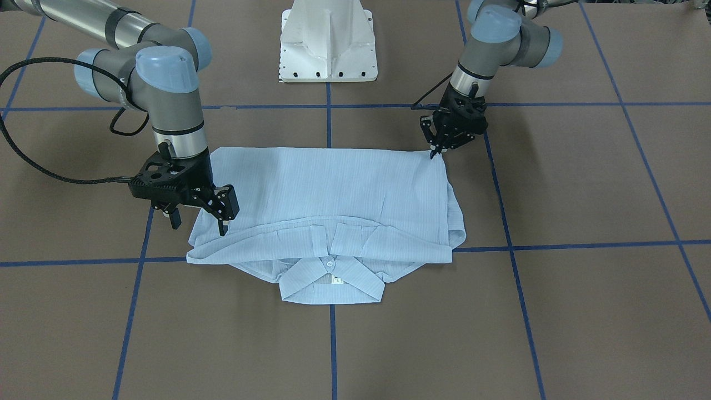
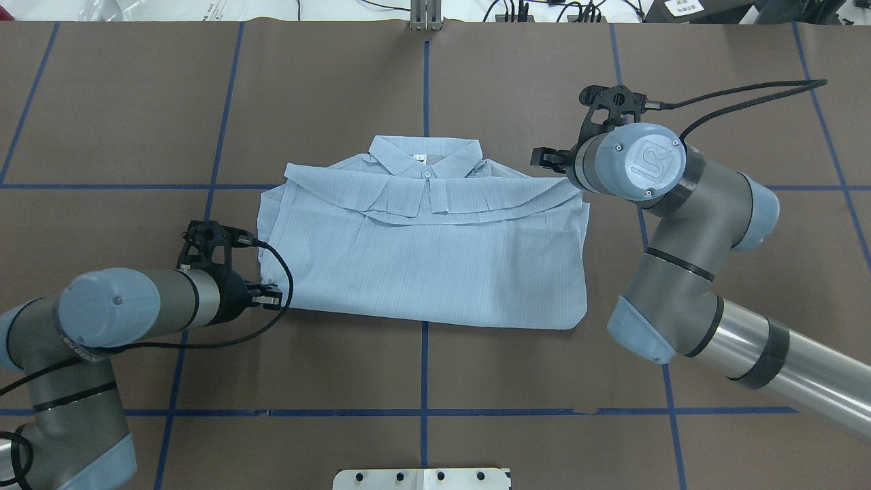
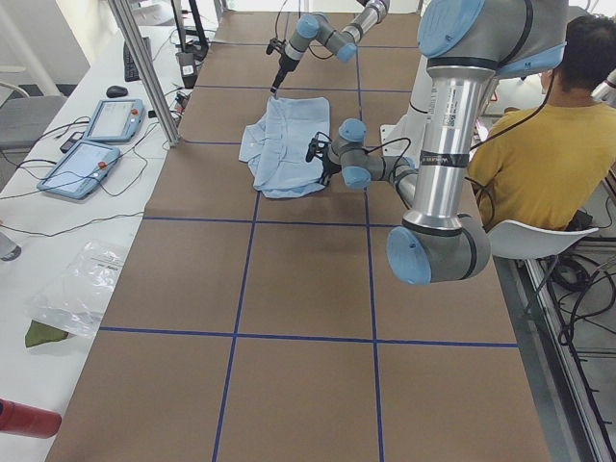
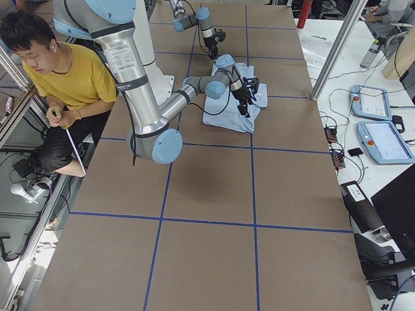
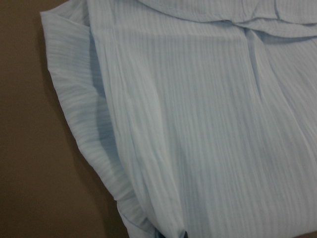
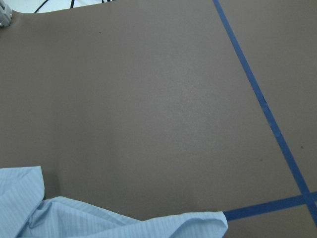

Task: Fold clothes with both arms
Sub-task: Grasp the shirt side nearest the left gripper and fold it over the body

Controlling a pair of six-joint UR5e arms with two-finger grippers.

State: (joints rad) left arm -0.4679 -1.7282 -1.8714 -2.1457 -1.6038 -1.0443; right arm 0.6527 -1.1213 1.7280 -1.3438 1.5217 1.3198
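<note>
Light-blue striped cloth, the shirt point(image 1: 333, 189), lies folded into a broad rectangle on the brown table point(image 1: 583, 183) between your two hands. Its collar point(image 1: 331, 286) is on the edge away from the robot.

In the front view the left gripper point(image 1: 435, 153) points down at the shirt's robot-side corner. Its fingertips are drawn together on that corner, and as far as that view shows they are pinching the cloth. From this hand the shirt spreads forward and towards the other arm.

The right gripper point(image 1: 200, 221) stands with its fingers spread. One tip is over the shoulder fold near the collar-side corner and the other is outside the cloth, above the table. From overhead you lose this, because the wrist cap hides most of the right gripper point(image 2: 548, 158), though the left gripper point(image 2: 271, 294) shows at the hem corner.

The left wrist camera gives you mostly cloth. Several layers are stacked at the side fold, their edges not quite flush. The right wrist camera gives you mostly table, with a crumpled shirt edge point(image 6: 124, 220) along the bottom.

Outward of each hand, brown surface runs on, crossed by blue tape lines point(image 1: 511, 244). The white pedestal point(image 1: 328, 44) stands behind the shirt's robot-side fold, between the arms. The side views add a seated person point(image 3: 539, 144) by the robot.
</note>
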